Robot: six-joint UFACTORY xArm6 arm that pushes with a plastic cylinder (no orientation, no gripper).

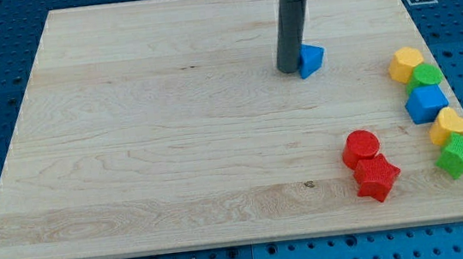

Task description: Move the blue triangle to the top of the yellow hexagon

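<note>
The blue triangle point(312, 59) lies in the upper middle-right of the wooden board point(174, 153). My tip point(288, 71) stands right against the triangle's left side, touching or nearly touching it. The yellow hexagon point(406, 64) sits at the board's right edge, to the right of the triangle and slightly lower. A second yellow block point(449, 125) lies lower down the right edge; its shape is hard to make out.
A green block point(427, 75) touches the yellow hexagon's lower right. A blue cube point(426, 103) lies below it. A green star-like block point(462, 155) sits at the lower right. A red cylinder point(361, 147) and a red star-like block point(377, 177) lie at lower middle-right.
</note>
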